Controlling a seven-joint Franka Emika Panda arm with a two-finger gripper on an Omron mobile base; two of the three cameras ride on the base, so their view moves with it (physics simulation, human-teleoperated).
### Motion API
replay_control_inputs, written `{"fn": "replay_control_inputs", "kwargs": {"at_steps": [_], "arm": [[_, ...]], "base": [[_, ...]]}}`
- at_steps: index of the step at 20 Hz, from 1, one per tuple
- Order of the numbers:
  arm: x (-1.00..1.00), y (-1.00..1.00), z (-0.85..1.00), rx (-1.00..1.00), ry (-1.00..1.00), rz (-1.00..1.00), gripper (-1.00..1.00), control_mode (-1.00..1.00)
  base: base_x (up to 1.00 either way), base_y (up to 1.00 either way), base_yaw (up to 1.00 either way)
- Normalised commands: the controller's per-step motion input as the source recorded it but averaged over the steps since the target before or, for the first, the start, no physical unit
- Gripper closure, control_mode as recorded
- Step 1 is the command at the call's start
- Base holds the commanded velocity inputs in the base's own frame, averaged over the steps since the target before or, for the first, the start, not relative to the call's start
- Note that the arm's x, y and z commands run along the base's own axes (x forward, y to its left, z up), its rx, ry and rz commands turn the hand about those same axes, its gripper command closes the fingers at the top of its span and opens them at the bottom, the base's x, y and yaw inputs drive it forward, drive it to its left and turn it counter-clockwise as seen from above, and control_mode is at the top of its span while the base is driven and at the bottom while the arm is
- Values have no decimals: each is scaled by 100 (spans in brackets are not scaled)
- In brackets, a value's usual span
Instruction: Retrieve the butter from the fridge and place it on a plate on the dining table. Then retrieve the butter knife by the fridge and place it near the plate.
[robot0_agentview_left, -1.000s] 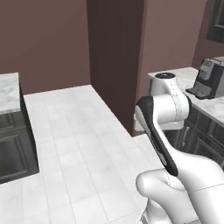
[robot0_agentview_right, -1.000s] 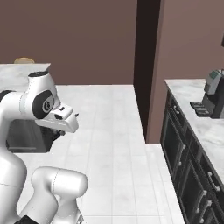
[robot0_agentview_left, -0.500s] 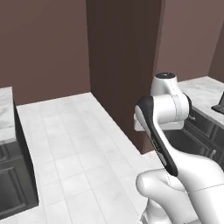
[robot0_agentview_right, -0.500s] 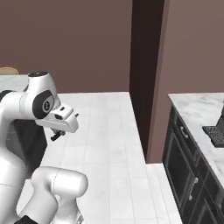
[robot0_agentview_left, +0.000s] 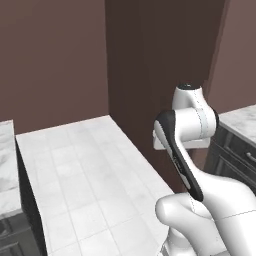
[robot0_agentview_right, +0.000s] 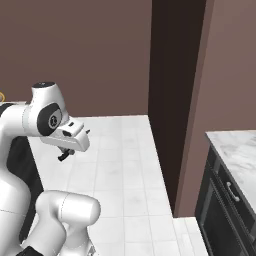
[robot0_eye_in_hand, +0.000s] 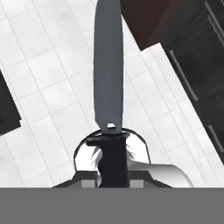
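Brown wall column (robot0_agentview_right: 172, 100) ahead, gripper (robot0_eye_in_hand: 113, 175) clamped on butter knife (robot0_eye_in_hand: 108, 87)

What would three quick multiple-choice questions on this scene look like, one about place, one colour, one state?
1. Where is the butter knife?
A. in the hand
B. on the floor
C. on a counter

2. What colour is the knife's handle?
A. red
B. black
C. yellow

3. How is the hand?
A. wide open
B. shut on the knife
C. shut on nothing

Answers: 1 A, the handle sits between the fingers in the hand view; 2 B, the handle is black under a grey blade; 3 B, the fingers clamp the handle.
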Motion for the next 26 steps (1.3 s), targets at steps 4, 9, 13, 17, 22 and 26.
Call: {"fn": "replay_control_inputs", "kwargs": {"at_steps": [4,9,13,17,22,26], "arm": [[0,0,0,0,0,0,100,100],[0,0,0,0,0,0,100,100],[0,0,0,0,0,0,100,100],[0,0,0,0,0,0,100,100],[0,0,0,0,0,0,100,100],[0,0,0,0,0,0,100,100]], "base": [[100,29,-7],[100,26,3],[100,14,10],[99,0,32],[93,0,31],[77,0,25]]}}
